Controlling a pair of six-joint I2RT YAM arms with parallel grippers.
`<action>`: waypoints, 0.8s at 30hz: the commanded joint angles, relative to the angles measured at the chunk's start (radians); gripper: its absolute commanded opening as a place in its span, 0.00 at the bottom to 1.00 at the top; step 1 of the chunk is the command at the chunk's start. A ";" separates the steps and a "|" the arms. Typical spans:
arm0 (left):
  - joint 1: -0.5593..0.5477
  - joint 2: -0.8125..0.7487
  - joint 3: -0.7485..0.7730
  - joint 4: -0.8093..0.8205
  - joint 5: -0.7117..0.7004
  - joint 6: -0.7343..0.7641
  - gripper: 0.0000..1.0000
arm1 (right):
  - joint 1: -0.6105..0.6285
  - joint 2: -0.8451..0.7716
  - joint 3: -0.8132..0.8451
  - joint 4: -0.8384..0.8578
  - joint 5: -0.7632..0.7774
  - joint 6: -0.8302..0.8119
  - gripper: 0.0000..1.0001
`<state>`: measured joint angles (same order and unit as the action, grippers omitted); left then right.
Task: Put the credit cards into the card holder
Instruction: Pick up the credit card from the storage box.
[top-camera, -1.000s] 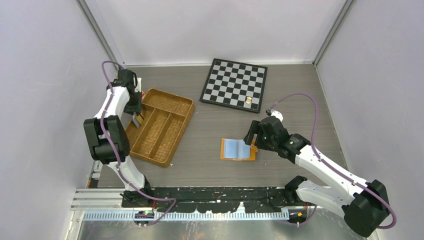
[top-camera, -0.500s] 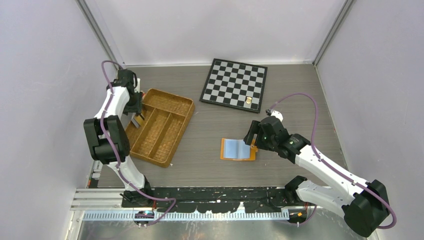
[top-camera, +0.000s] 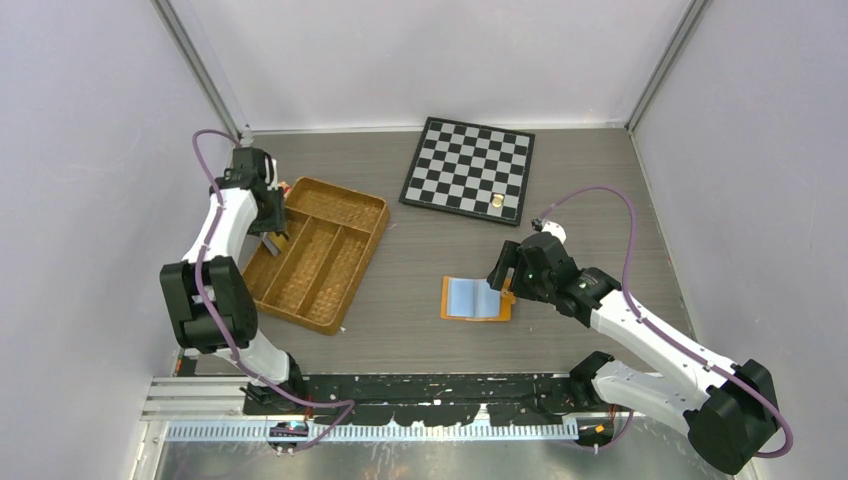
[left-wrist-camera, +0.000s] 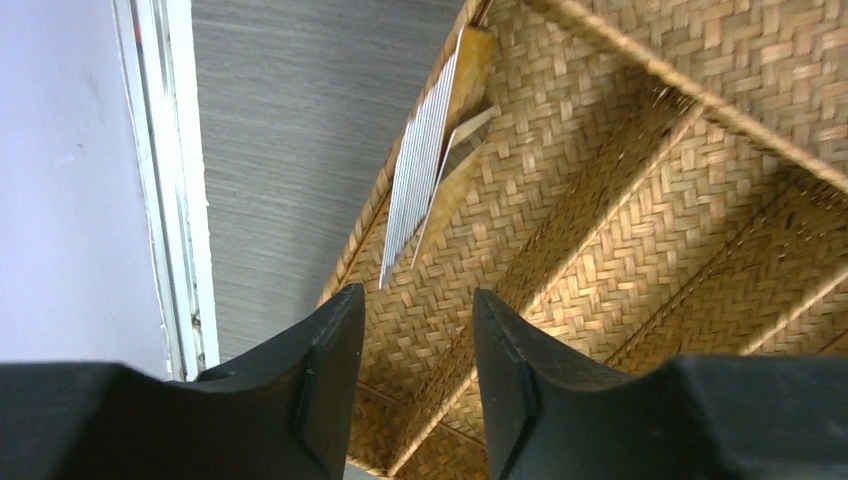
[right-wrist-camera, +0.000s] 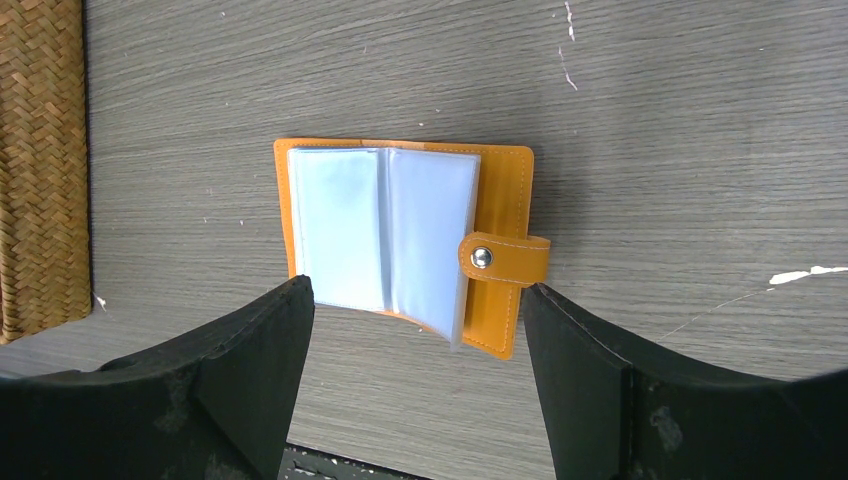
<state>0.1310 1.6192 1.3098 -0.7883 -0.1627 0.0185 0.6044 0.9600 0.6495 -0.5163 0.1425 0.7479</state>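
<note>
**Holder open, card in tray**

Your right gripper (right-wrist-camera: 415, 290): fingers wide, empty, over the open orange leather-like card holder (right-wrist-camera: 505, 190). Ten o'clock of it, your left gripper (left-wrist-camera: 418, 300): fingers parted, empty; silver-grey striped credit card (left-wrist-camera: 425, 150) leaning in brown woven tray (left-wrist-camera: 650, 250).

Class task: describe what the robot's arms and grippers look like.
The left arm and right arm have white links, bulky black joints and a looping purple cable. The left gripper and right gripper have two thick, black, tapering fingers.
</note>
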 joint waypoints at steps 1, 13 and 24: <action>0.008 -0.079 -0.068 0.051 -0.041 -0.047 0.44 | -0.006 -0.012 0.005 0.034 -0.006 0.008 0.81; 0.067 -0.015 -0.044 0.046 0.035 -0.055 0.30 | -0.006 0.003 -0.011 0.072 -0.025 0.009 0.81; 0.083 0.025 -0.016 0.039 0.072 -0.044 0.13 | -0.006 0.012 -0.016 0.076 -0.024 0.009 0.81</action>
<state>0.2039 1.6405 1.2472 -0.7673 -0.1112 -0.0238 0.6044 0.9714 0.6373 -0.4778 0.1135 0.7479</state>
